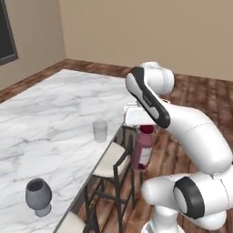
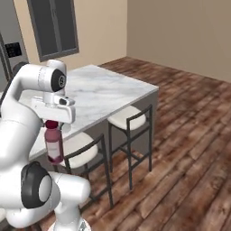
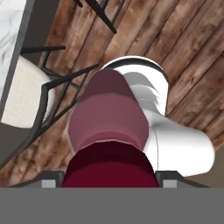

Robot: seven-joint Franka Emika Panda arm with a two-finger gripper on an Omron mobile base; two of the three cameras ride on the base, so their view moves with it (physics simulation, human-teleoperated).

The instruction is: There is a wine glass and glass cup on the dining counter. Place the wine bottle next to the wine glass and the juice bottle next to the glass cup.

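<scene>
Maroon-pink juice bottle point(image 1: 144, 150) hangs upright off the dining counter's point(image 1: 54, 113) right edge, beside a stool point(image 1: 110, 160), its cap pinched by the gripper point(image 1: 146, 128). Glass cup point(image 1: 100, 131) stands near that edge; wine glass point(image 1: 38, 195) stands farther from it.

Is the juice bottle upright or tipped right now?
Upright: the juice bottle hangs cap-up from the gripper, over the floor beside the dining counter.
</scene>
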